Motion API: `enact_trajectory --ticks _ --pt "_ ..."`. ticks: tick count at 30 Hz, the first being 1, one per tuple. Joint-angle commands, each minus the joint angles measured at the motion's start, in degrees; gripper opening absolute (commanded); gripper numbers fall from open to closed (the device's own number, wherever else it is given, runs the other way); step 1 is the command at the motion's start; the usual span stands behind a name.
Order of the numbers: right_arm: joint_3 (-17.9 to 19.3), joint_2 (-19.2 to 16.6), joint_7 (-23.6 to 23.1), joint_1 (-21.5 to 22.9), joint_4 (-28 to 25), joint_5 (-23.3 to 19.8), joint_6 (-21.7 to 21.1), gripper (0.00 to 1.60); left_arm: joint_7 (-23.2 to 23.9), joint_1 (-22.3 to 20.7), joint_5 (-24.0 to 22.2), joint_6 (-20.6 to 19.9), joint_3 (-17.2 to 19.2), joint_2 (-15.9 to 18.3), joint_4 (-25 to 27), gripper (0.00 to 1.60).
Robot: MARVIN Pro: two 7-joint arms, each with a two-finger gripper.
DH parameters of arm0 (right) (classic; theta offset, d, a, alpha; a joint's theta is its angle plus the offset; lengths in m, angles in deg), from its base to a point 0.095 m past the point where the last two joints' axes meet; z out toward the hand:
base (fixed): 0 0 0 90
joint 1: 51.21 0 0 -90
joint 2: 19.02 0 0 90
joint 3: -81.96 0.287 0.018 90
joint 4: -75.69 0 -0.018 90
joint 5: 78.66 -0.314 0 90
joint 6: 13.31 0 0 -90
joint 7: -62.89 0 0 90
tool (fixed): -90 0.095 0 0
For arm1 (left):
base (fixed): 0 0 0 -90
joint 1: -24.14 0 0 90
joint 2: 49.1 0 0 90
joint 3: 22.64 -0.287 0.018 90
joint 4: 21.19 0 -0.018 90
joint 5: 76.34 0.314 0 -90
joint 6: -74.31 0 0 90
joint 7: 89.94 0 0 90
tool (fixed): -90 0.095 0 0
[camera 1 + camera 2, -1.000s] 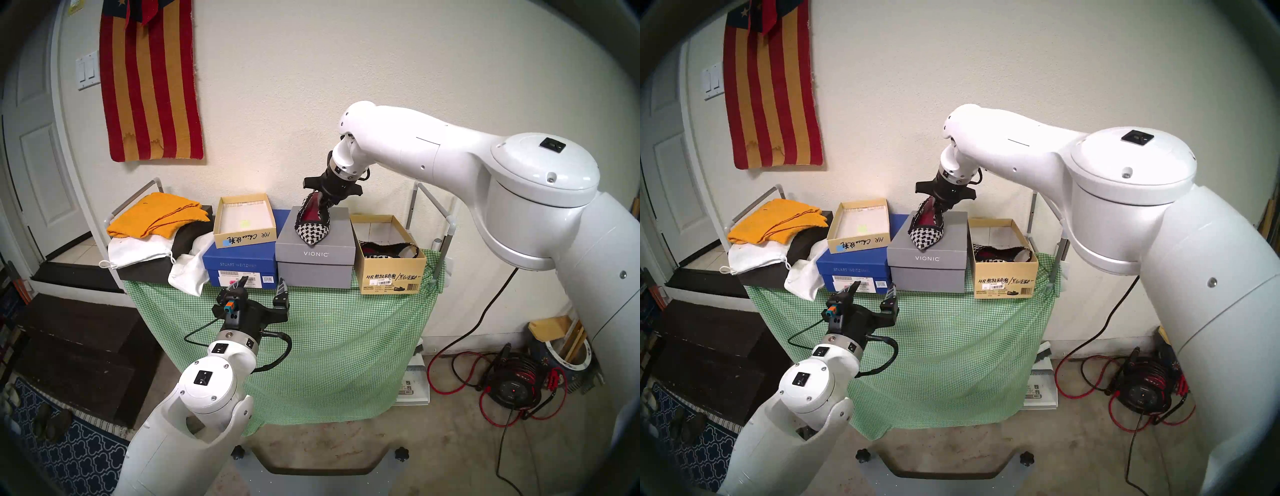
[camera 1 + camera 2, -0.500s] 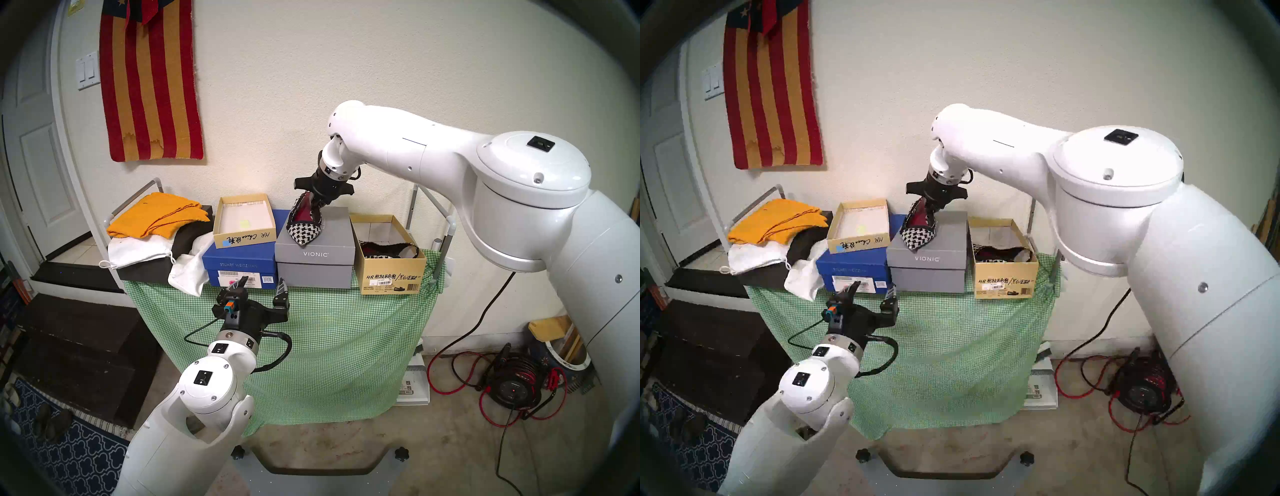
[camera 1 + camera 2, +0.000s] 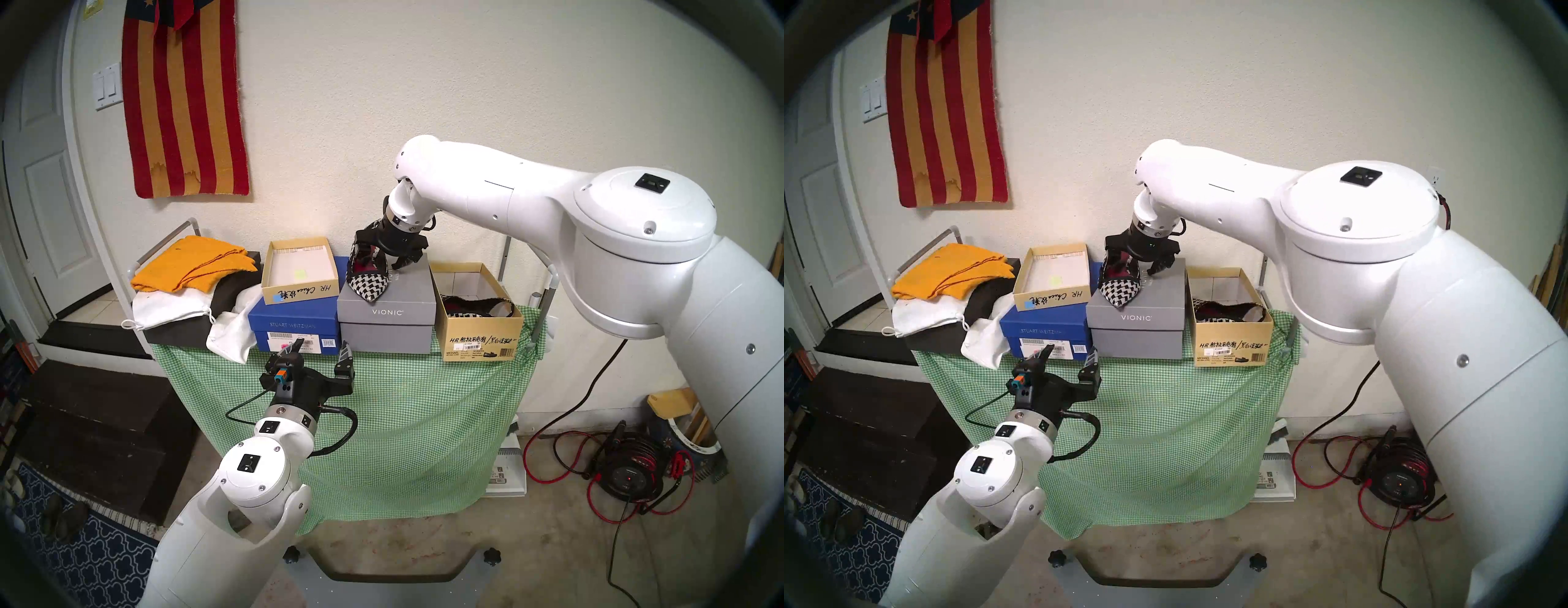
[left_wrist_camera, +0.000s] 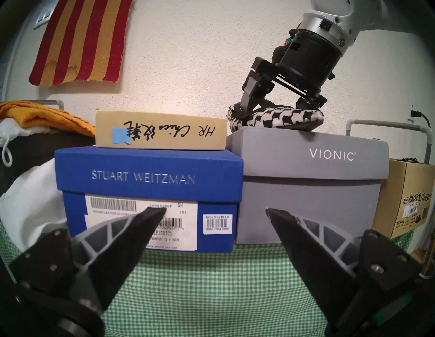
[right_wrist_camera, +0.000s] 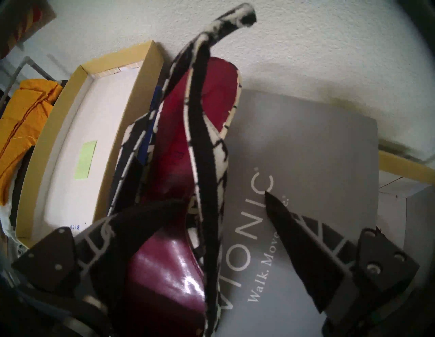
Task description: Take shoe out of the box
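The houndstooth slingback shoe [image 3: 368, 281] lies on the lid of the grey VIONIC box [image 3: 396, 302], just left of centre in the head view. Its long axis runs from the wall toward the camera: the pointed toe aims down-frame at the box's front edge, while the heel end and the raised sling strap [image 5: 213, 30] sit toward the wall. In the left wrist view the shoe [image 4: 277, 118] shows side-on atop the lid, resting slightly tilted.

The right gripper [image 3: 382, 265] stands over the heel half of the shoe with its fingers spread apart. In the right wrist view one finger [image 5: 141, 216] lies across the shoe's magenta insole [image 5: 179, 146] at lower left, and the other finger [image 5: 296, 237] rests over the printed lid at lower right, clear of the shoe; nothing is pinched between them.

The tan cardboard shoebox [image 3: 481, 329], with handwritten "HR" and a barcode label on its front, stands just right of the VIONIC box, touching or nearly so. A second patterned shoe [image 3: 479, 309] lies inside it, its long axis across the frame.

The left gripper [image 3: 318, 354] hovers low in the frame before the blue STUART WEITZMAN box [image 3: 295, 325], fingers wide apart and holding nothing. A shallower tan box [image 3: 299, 271] sits on that blue box, above the green checked cloth [image 3: 403, 424].
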Motion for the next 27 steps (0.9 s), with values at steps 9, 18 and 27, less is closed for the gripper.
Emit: enact_trajectory --ticks 9,18,27 --pt "-6.20 -4.70 0.85 7.39 -11.93 -5.92 -1.20 1.60 0.03 -0.01 0.02 -0.01 0.07 0.09 0.06 1.60" --pt "-8.25 -7.57 1.41 12.24 -18.59 -8.26 -1.20 1.60 0.03 -0.01 0.02 -0.01 0.08 0.09 0.06 1.60" --pt "-8.16 -11.15 2.52 16.25 -25.38 -8.22 -1.20 1.60 0.03 -0.01 0.02 -0.01 0.08 0.08 0.06 1.60"
